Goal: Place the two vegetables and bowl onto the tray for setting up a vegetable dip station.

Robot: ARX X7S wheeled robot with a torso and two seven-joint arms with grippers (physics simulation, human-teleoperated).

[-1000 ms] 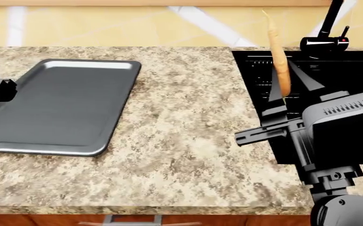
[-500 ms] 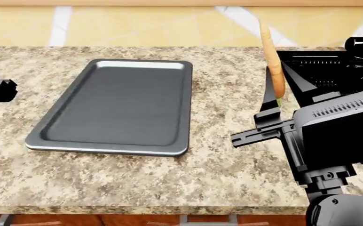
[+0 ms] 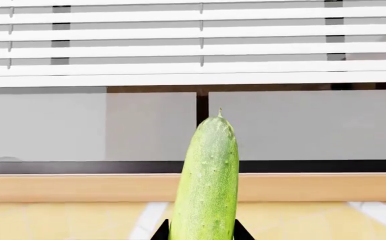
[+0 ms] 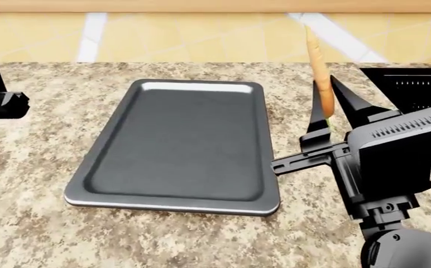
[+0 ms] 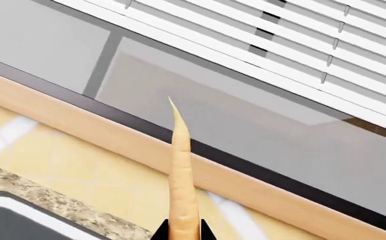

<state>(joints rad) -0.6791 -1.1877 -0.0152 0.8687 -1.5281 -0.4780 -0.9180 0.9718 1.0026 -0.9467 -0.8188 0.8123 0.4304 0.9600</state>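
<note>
The right gripper [image 4: 327, 120] is clamped on the carrot [image 4: 319, 67] near its stem end, and the root stands almost upright, tip high, off the tray's right edge over the granite bench [image 4: 163, 240]. In the left wrist view, the left gripper [image 3: 203, 235] has its dark jaws pressed against both sides of the cucumber [image 3: 206, 180], also pointing up; the head view shows only a piece of that arm at the bench's left side. The tray [image 4: 111, 137] sits bare mid-bench, and the bowl isn't in sight.

The risk here is the release. A tall, upright carrot let go from this pose would likely topple and roll, possibly over the low rim onto the bench. It wants tilting flat first. And with both arms converging on one tray, a clash looks possible.
</note>
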